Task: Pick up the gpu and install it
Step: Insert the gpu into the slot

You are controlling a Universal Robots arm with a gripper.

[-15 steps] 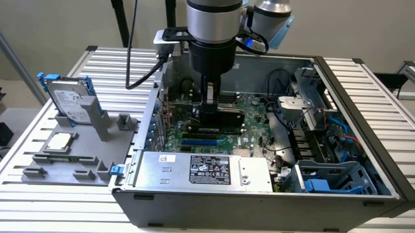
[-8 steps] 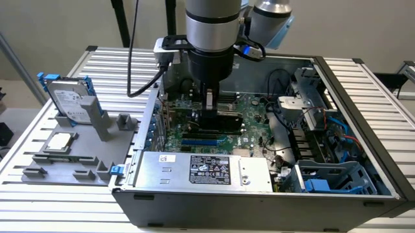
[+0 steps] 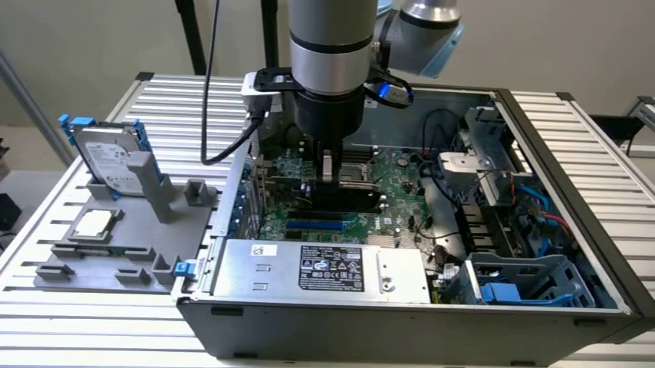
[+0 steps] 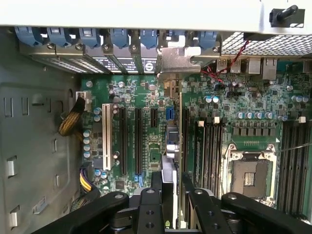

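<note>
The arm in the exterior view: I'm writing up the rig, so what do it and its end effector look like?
The arm is a thick cylinder with a silver-grey metal shell and a dark band near its upper end, and a blue-trimmed joint beside it. A black cable hangs alongside. Below sits a black mount, then the end effector. In the wrist view its linkage bars are black with round pivot bolts.

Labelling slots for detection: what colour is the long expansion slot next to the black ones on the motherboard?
White slot, clearest in the wrist view.

Open slots on the motherboard (image 4: 146, 97) beside the gpu (image 4: 174, 146); power supply (image 3: 322, 267) and cables (image 3: 450, 146) crowding its edges.
</note>
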